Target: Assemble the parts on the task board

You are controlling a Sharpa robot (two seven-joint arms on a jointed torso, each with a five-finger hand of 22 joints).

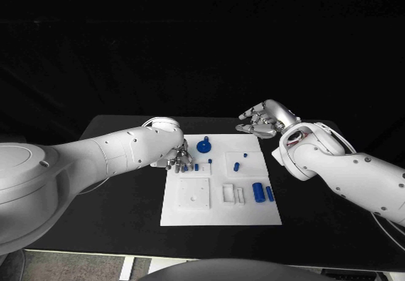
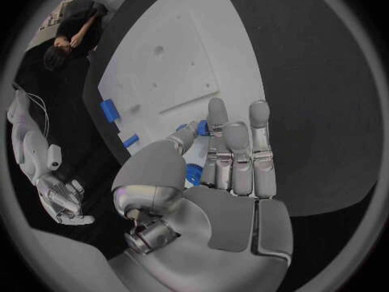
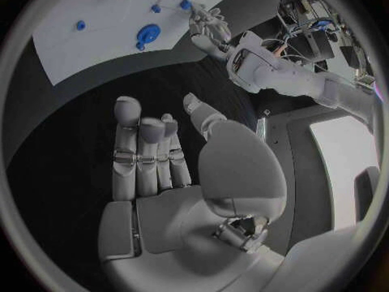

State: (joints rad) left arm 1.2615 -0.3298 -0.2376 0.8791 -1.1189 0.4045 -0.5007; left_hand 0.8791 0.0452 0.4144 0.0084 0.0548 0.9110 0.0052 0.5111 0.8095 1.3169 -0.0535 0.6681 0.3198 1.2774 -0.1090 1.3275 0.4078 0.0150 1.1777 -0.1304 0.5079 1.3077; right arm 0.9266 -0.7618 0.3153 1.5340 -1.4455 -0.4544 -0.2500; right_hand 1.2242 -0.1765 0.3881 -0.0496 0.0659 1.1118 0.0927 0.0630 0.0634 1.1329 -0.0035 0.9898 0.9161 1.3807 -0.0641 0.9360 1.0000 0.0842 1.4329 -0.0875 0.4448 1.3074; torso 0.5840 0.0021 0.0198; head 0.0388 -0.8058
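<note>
The left robot hand [image 1: 175, 159] is down at the board's left edge, at about ten o'clock from the board's middle, fingers pointing downward. In the left wrist view its fingers [image 2: 235, 152] stand nearly straight and close side by side with the thumb alongside; small blue pieces [image 2: 200, 128] sit just at the fingertips, but whether any is pinched cannot be told. The right robot hand [image 1: 267, 119] is raised off the board's far right corner, at about one o'clock, fingers loosely curled and apart, holding nothing; the right wrist view shows its fingers [image 3: 142, 152] spread over bare black worktop [image 3: 97, 123].

The white task board [image 1: 221, 214] lies in the middle of the worktop. On it, a round blue knob [image 1: 204, 146] stands at twelve o'clock, a small blue peg [image 1: 237, 166] near the centre-right, and a blue cylinder [image 1: 258, 192] with a slimmer blue bar [image 1: 270, 194] just beside it at four o'clock.
</note>
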